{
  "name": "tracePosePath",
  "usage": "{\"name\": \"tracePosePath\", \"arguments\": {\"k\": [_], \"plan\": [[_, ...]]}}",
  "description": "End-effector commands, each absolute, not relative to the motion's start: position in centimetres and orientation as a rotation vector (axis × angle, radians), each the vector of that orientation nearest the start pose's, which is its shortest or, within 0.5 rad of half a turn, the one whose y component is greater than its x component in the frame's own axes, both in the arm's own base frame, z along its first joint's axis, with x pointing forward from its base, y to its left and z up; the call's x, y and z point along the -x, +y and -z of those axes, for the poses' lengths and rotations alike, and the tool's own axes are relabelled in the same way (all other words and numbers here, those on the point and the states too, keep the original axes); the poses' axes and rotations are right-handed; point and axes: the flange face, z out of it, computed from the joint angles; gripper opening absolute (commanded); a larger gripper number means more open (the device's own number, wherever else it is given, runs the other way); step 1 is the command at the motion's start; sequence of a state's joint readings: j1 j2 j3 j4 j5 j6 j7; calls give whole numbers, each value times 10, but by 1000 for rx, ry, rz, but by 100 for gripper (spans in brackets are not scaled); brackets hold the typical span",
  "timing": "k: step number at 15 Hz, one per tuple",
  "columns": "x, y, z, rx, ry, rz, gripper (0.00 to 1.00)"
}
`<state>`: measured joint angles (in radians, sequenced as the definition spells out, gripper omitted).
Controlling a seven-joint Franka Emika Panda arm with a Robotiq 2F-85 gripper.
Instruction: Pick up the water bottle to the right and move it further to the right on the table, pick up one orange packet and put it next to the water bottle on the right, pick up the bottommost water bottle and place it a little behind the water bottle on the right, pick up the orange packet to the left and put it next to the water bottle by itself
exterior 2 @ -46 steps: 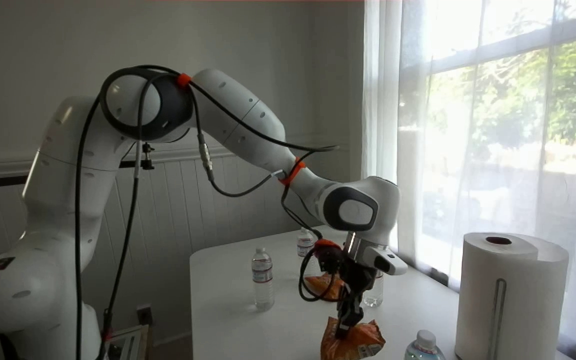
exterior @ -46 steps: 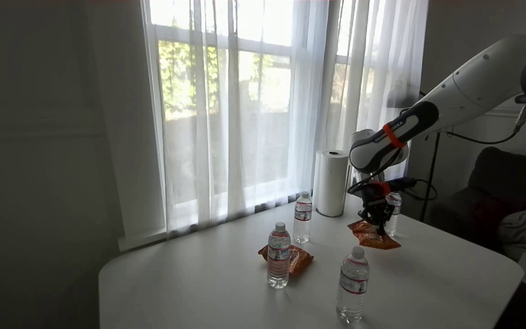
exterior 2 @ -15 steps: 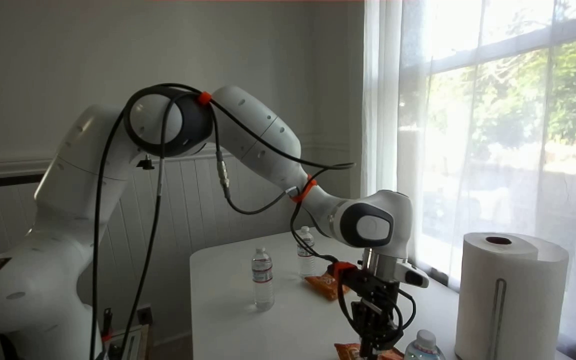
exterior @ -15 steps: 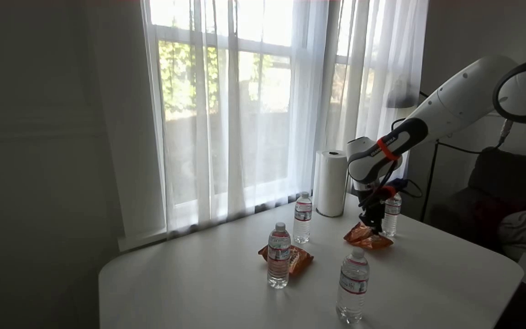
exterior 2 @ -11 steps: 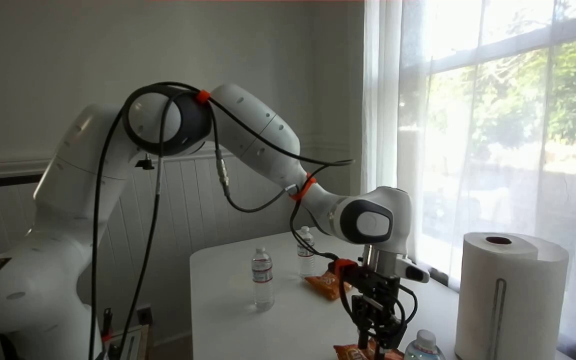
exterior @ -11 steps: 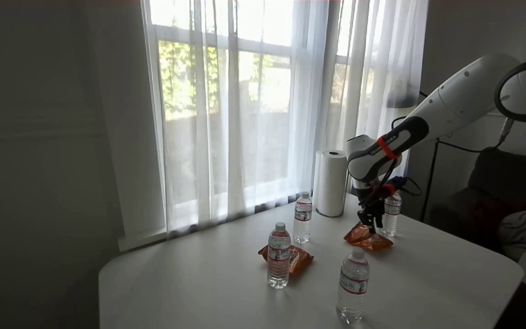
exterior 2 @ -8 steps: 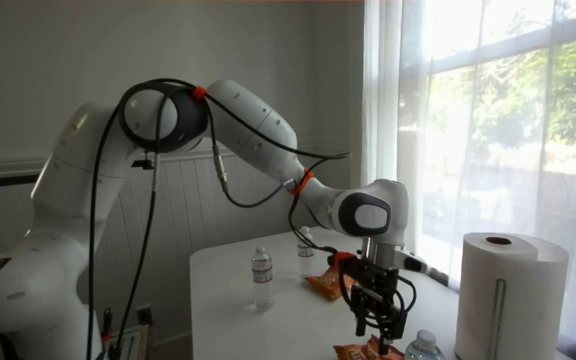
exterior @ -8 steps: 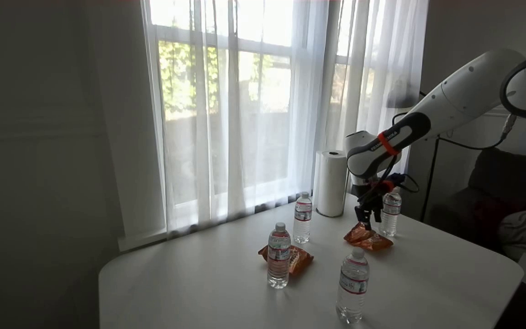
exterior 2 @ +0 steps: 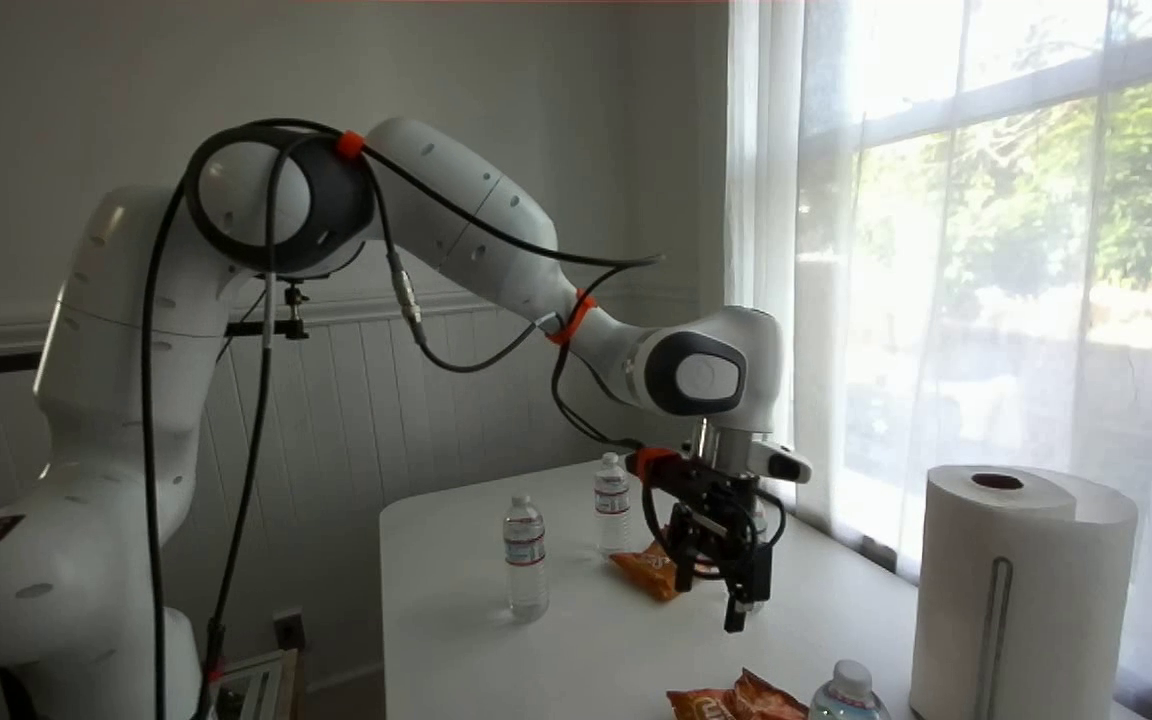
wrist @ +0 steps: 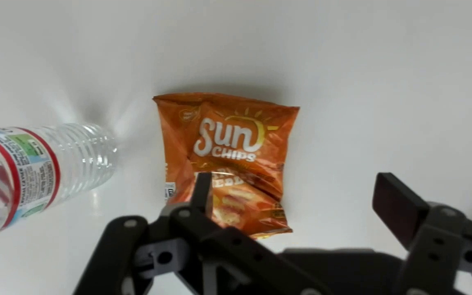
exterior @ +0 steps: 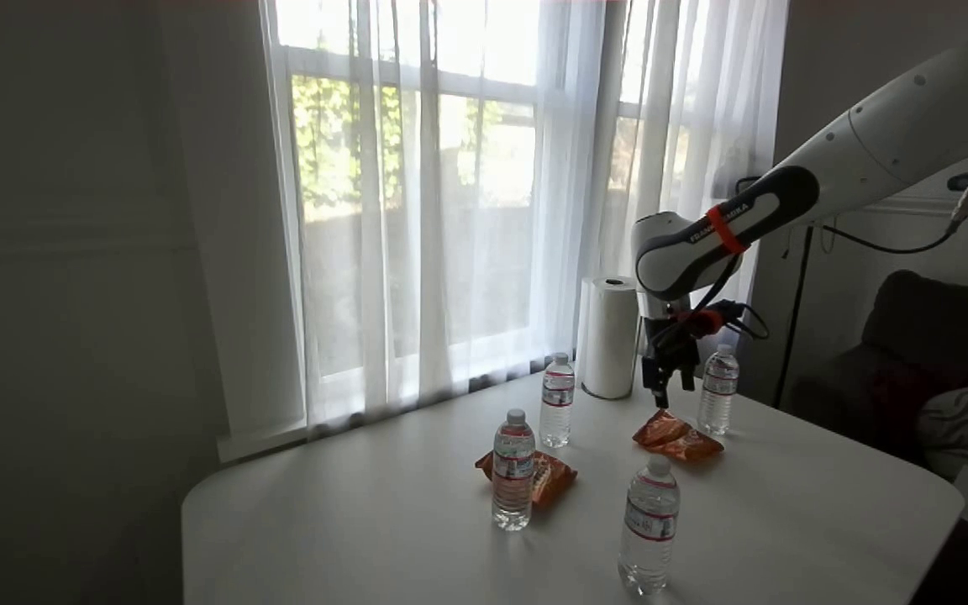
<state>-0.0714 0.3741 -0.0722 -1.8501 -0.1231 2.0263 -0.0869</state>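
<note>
Sheer curtains (exterior: 442, 210) glow behind a white tabletop (exterior: 349, 521), and a paper towel roll (exterior: 610, 340) stands at its far end in an exterior view. What has just changed is the hold: a moment ago the claw (wrist: 295, 190) was down on the orange Sun Chips packet (wrist: 228, 162); now it hangs clear above, fingers spread wide with nothing between them. The packet lies face up on the tabletop just beside an upright water bottle (exterior: 718, 391), a bare strip between them in the wrist view.

So one packet placement looks finished. I cannot tell which: next to the bottle on the right, or the last step, next to the bottle by itself. Because the window-side bottle (exterior: 557, 403), the middle bottle (exterior: 513, 470) and the foreground bottle (exterior: 650, 529) all stand well apart from it, I lean towards the last. The other orange packet (exterior: 553, 481) lies behind the middle bottle in an exterior view. If I am right, only backing away remains; otherwise a bottle move comes next.
</note>
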Motion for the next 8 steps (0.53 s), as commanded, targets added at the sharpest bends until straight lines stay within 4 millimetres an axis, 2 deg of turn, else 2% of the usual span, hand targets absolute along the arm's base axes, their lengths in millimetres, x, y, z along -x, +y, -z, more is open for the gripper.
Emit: {"name": "tracePosePath", "arguments": {"k": [1, 5, 8], "plan": [[-582, -52, -329, 3176, 19, -309, 100], [-561, 2, -342, 3148, -53, -316, 100], [-540, 35, -357, 3124, -116, -348, 100]]}}
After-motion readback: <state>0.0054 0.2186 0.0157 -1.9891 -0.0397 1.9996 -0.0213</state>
